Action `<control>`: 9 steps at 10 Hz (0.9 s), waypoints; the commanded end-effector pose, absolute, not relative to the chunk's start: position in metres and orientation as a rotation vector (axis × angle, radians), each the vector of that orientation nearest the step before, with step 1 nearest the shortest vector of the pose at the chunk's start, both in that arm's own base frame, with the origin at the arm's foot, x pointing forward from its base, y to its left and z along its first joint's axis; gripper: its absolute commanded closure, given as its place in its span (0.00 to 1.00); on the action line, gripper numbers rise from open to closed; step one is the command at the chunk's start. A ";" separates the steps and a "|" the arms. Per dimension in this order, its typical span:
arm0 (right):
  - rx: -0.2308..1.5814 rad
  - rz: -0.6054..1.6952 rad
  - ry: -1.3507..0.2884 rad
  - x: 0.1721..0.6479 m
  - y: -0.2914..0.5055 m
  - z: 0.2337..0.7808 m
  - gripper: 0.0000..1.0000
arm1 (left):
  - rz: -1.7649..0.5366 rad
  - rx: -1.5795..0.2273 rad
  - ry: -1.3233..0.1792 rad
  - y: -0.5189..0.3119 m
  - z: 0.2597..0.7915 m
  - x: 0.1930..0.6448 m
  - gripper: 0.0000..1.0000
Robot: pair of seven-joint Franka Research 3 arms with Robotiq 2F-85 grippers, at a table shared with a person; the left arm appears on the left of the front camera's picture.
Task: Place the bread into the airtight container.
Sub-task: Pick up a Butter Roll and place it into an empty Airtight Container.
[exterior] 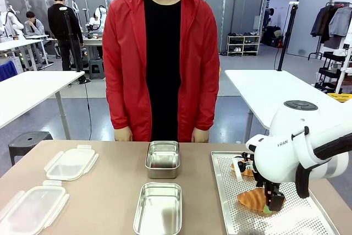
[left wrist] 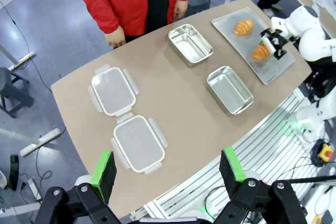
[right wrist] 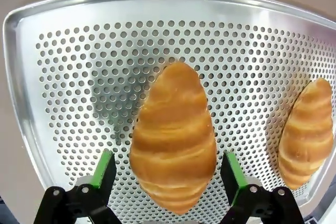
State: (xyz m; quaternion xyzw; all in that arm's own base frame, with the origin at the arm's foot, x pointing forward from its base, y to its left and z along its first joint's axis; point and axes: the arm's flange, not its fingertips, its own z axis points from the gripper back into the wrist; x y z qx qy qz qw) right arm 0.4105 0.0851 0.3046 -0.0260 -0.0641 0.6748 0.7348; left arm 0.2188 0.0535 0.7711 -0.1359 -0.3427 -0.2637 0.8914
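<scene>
Two clear plastic snap-lock lids are lying at the table's left, two rectangular stainless-steel containers are sitting empty in the middle (one behind the other), and a perforated metal baking tray on the right is carrying a golden croissant with a second croissant behind it. The left gripper is hanging high above the table, fingers spread wide and holding nothing. The right gripper is pointing down at the tray, its green pads standing wide either side of the golden croissant without touching it.
</scene>
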 end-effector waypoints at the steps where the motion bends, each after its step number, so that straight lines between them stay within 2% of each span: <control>1: -0.051 1.505 -0.172 0.397 0.077 0.291 0.04 | -0.560 -0.270 -0.708 0.054 0.774 0.219 0.00; 2: -0.052 1.505 -0.171 0.398 0.077 0.289 0.10 | -0.560 -0.270 -0.708 0.054 0.774 0.219 0.00; 3: -0.047 1.504 -0.166 0.399 0.077 0.286 0.24 | -0.560 -0.270 -0.708 0.054 0.774 0.219 0.00; 4: -0.046 1.507 -0.168 0.399 0.078 0.288 0.30 | -0.560 -0.270 -0.708 0.054 0.774 0.219 0.00; 5: -0.046 1.509 -0.164 0.400 0.077 0.290 0.43 | -0.560 -0.270 -0.708 0.054 0.774 0.219 0.00; 6: -0.047 1.513 -0.155 0.401 0.078 0.293 0.50 | -0.560 -0.270 -0.708 0.054 0.774 0.219 0.00; 7: -0.035 1.519 -0.153 0.399 0.079 0.297 0.63 | -0.560 -0.270 -0.708 0.054 0.774 0.219 0.00; 9: -0.015 1.538 -0.134 0.398 0.079 0.321 0.63 | -0.560 -0.270 -0.708 0.054 0.774 0.219 0.00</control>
